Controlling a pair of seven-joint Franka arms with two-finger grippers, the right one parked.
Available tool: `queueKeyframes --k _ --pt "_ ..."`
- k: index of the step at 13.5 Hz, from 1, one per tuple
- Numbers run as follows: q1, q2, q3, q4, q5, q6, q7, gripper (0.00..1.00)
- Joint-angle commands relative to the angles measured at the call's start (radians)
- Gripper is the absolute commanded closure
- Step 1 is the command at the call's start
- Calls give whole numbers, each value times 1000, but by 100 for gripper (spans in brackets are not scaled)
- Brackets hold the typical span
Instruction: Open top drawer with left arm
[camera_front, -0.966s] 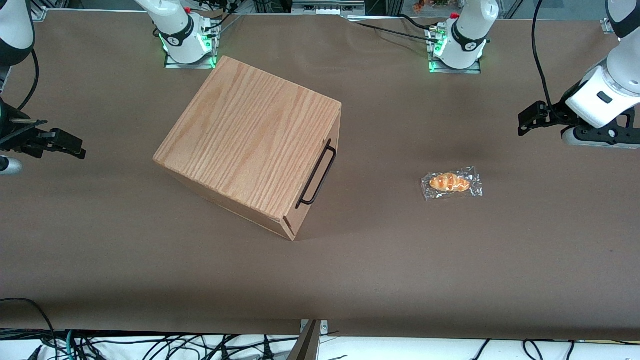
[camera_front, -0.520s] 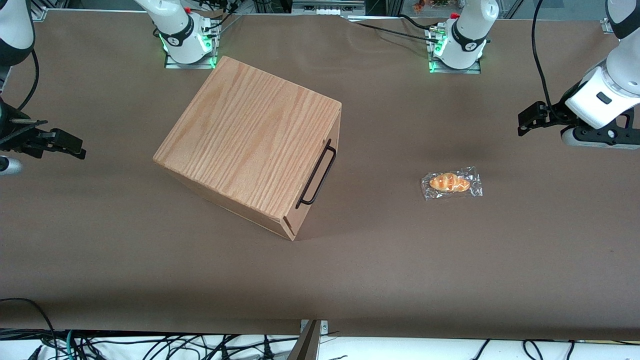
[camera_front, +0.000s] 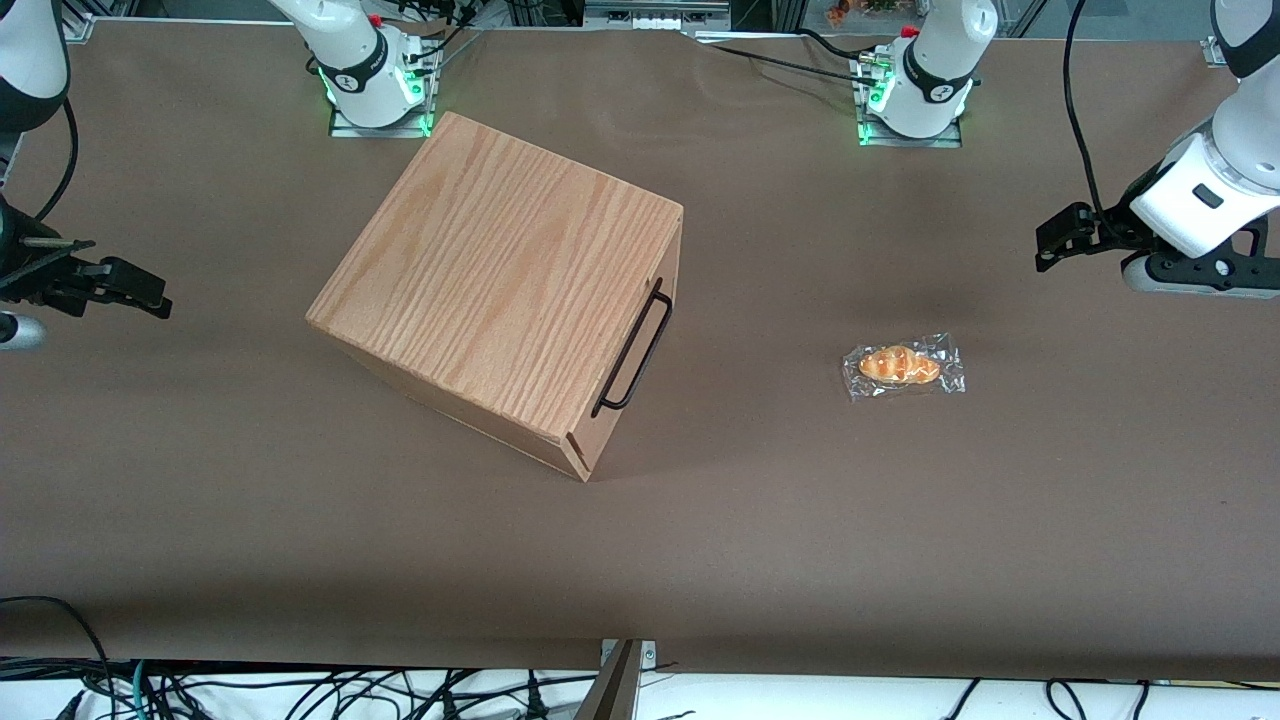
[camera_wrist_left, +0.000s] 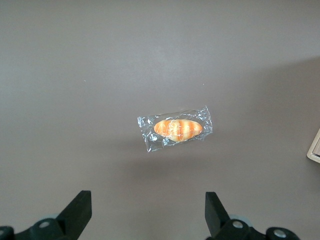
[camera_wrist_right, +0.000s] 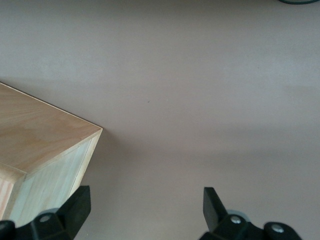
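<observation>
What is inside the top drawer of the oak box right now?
Nothing can be told: the top drawer is shut, its contents hidden. The left arm's gripper hangs open above the wrapped bread roll, apart from the drawer's handle.

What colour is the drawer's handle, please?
Black handle, clearest in the front view; the gripper hangs far off.

Gripper (camera_front: 1062, 240) hangs over table (camera_front: 800, 540), twd working arm's end, fingers apart. Table: matte brown cover, edge to edge, under gripper and all round it. Cover creased (camera_front: 740, 75) farther from front cam than gripper. Light even, from above; soft shadow band (camera_front: 400, 590) along table edge nearer cam than gripper. Below that edge: white strip w/ tangled black cables (camera_front: 300, 690), metal bracket (camera_front: 620, 685) at mid-edge. Alu frame (camera_front: 655, 15) above farthest edge.
</observation>
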Motion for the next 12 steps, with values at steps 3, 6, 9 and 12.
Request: queueKeyframes --k 3,6,9,12 --pt "7 3 -7 13 13 -15 2 0" --pt "7 3 -7 13 13 -21 2 0" --pt "7 3 -7 13 13 -21 0 0" --pt "-3 12 -8 13 11 -26 2 0"
